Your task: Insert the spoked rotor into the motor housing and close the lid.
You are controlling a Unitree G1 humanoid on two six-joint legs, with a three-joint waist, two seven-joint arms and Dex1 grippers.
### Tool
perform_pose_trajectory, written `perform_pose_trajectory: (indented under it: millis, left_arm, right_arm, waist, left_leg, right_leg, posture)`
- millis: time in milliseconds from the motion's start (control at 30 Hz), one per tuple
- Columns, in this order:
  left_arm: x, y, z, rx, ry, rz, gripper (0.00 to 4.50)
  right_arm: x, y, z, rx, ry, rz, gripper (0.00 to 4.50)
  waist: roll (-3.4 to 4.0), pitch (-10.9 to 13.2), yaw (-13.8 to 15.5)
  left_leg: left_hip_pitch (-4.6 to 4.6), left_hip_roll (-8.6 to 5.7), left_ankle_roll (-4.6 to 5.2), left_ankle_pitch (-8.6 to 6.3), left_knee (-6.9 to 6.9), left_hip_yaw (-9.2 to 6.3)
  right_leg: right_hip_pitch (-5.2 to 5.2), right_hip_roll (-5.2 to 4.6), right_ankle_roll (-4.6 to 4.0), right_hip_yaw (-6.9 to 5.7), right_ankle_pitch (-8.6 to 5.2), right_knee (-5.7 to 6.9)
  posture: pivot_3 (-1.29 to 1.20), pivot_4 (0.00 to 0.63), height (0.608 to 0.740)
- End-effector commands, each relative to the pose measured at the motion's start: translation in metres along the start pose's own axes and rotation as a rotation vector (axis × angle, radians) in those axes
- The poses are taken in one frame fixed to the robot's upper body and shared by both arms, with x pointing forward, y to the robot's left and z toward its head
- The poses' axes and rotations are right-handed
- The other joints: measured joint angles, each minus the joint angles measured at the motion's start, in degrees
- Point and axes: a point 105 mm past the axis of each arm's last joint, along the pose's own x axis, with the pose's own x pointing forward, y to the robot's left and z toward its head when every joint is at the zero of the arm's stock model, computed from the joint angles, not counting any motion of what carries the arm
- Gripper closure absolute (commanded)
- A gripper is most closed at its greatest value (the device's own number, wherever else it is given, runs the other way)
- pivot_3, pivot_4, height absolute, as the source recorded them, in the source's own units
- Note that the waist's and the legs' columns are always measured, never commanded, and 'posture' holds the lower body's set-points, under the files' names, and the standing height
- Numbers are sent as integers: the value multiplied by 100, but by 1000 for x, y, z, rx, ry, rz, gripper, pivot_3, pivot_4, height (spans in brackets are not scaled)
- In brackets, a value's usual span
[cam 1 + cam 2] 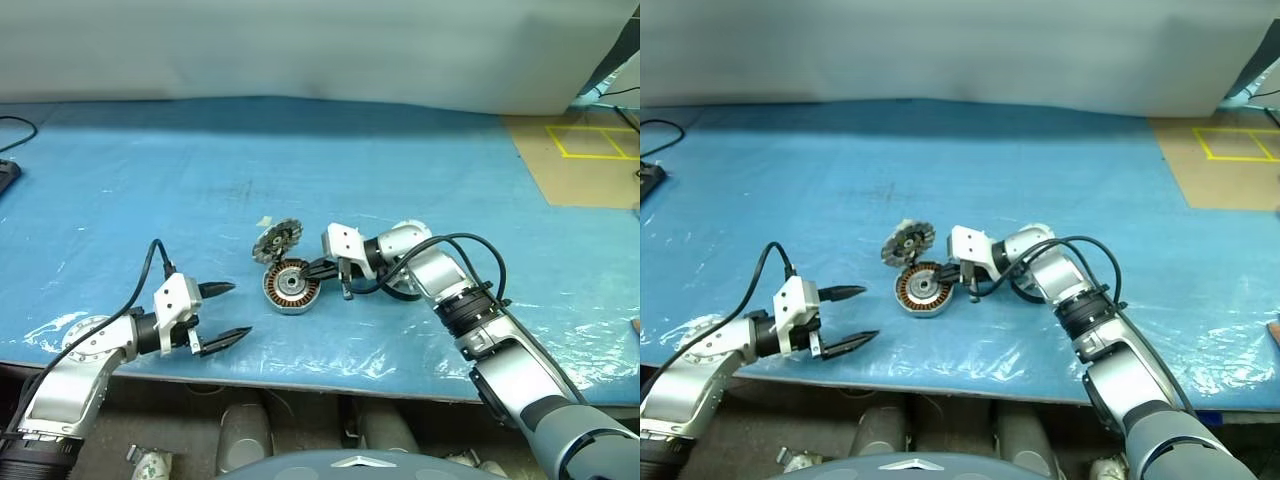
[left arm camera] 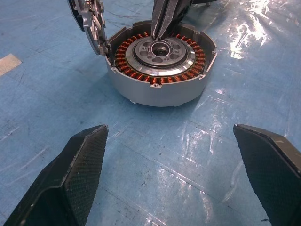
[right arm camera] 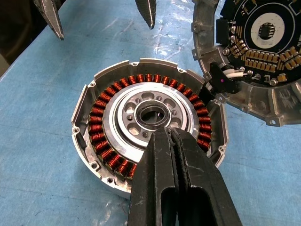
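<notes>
Motor housing (image 3: 149,139) sits open mid-table, toward the near edge, lid (image 3: 256,56) propped against it. Your right gripper (image 3: 165,134) is clenched empty, tips at the hub. Left gripper (image 1: 222,312) hangs released near the front edge. Rotor isn't in yet, so fetch it next.

No readable text, label, brand, number or sign appears anywhere in these views. The circuit board (image 3: 263,33) on the inner face of the tilted cover carries rows of small components and a dark chip at its centre, but any print on them is too small to make out. The yellow lines (image 1: 590,140) taped on the brown floor beyond the blue table (image 1: 330,170) form plain rectangles, not letters or figures. The motor housing (image 3: 150,141) shows no markings that can be read.
</notes>
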Motion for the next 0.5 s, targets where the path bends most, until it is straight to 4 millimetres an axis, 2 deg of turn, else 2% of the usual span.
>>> perform_pose_trajectory:
  millis: [33,267,500]
  left_arm:
    - [0,-1,8,22,-19,-5,0]
    - [0,-2,8,18,-18,-3,0]
    - [1,-3,6,10,-15,-4,0]
  right_arm:
    - [7,6,3,-32,9,29,4456]
    - [10,5,7,-44,-2,29,4456]
    - [7,3,31,-42,-93,42,4456]
  waist:
    - [0,0,-1]
    - [0,0,-24]
    - [0,0,-27]
  left_leg:
    - [0,0,0,0,0,0]
    - [1,2,0,0,-1,0]
    - [0,4,0,0,-1,0]
  right_leg:
    - [0,0,0,0,0,0]
    - [0,1,0,0,0,0]
    - [-2,3,-1,0,0,0]
  posture:
    - [0,150,740]
    - [0,150,740]
    - [0,150,740]
